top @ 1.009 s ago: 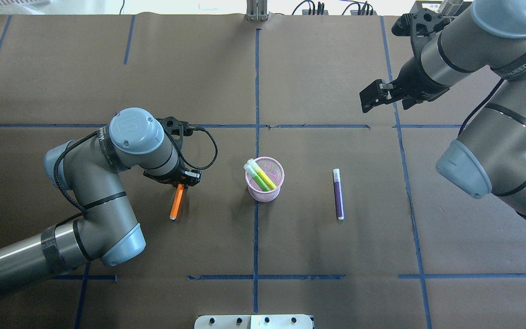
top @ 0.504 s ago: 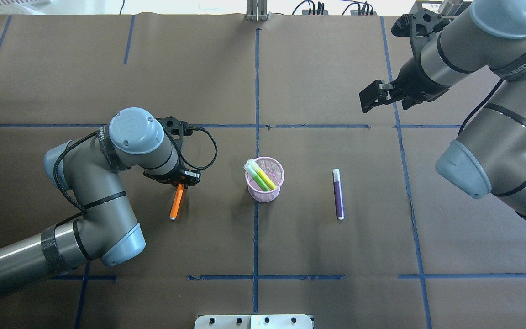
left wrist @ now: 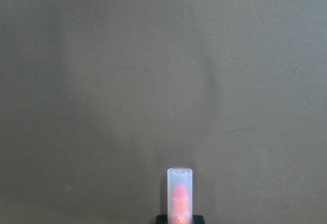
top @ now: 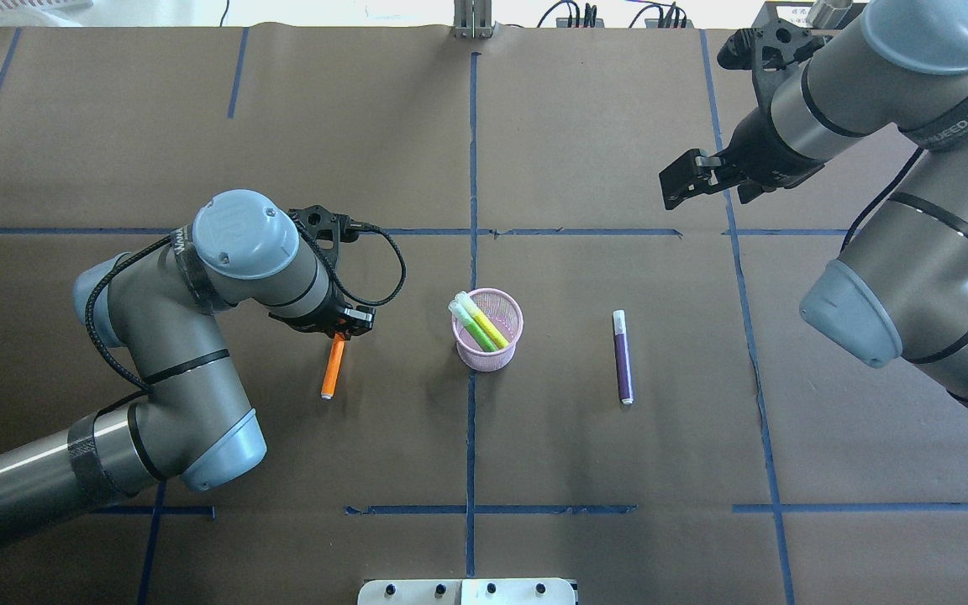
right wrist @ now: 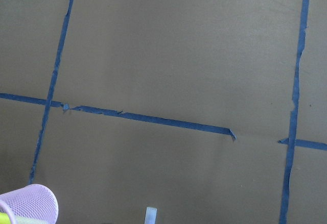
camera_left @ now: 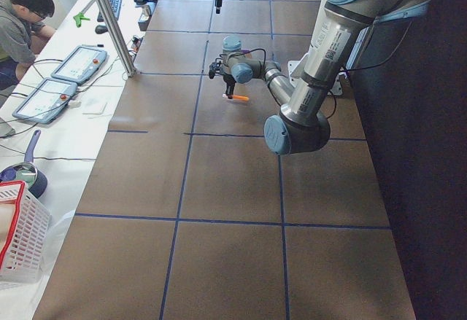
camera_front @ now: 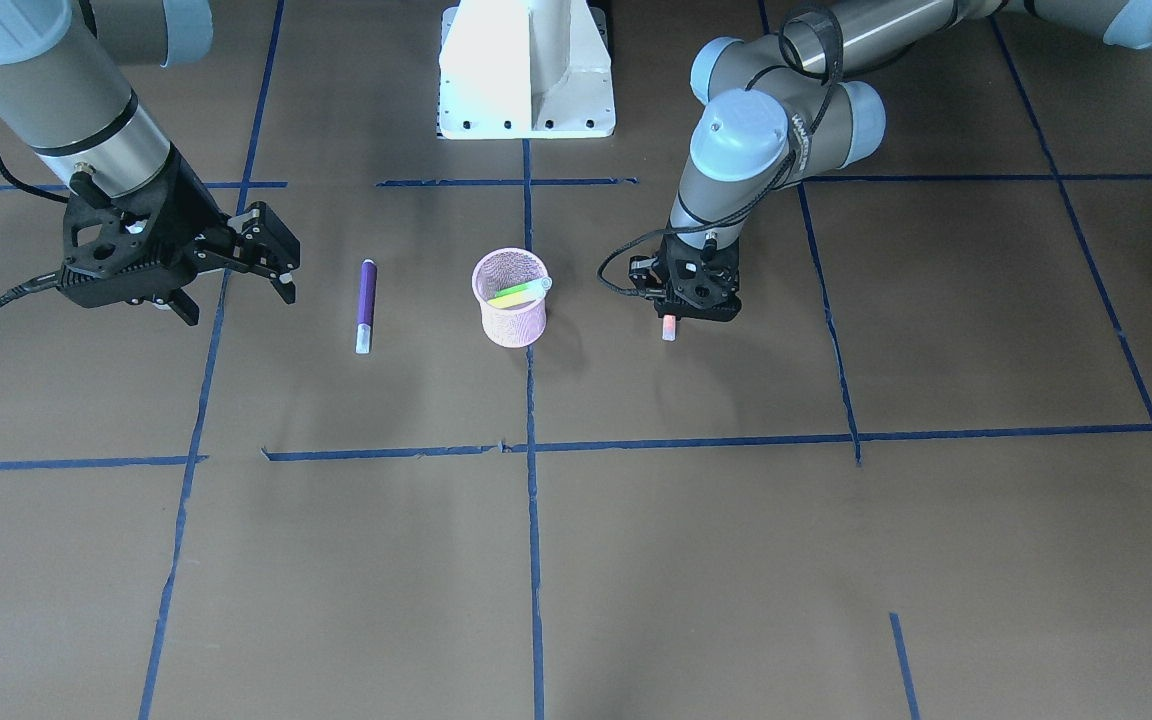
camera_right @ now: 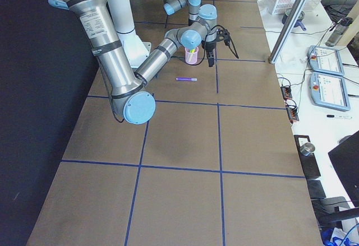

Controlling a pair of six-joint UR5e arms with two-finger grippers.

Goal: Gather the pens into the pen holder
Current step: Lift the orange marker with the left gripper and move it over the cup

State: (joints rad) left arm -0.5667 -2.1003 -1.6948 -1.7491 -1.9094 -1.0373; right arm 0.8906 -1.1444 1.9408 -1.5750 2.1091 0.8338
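Note:
My left gripper [top: 339, 330] is shut on the orange pen [top: 333, 367] near its capped end. The pale cap [left wrist: 179, 193] pokes out past the fingers, and the cap [camera_front: 668, 328] also shows under the gripper [camera_front: 688, 306] in the front-facing view. The pink mesh pen holder [top: 488, 353] stands to its right at the table's middle, with a green and a yellow pen leaning inside. A purple pen [top: 623, 357] lies flat right of the holder. My right gripper [top: 676, 182] hangs open and holds nothing, high over the far right, well away from the purple pen [camera_front: 366, 300].
Blue tape lines [top: 472, 210] divide the brown table cover. The robot's white base plate [camera_front: 526, 70] sits at the near edge. At the far side beyond the table, a person sits by tablets [camera_left: 58, 79] and a white basket [camera_left: 22, 236].
My left arm has shifted a little up and to the right with the orange pen. The right arm has barely moved.

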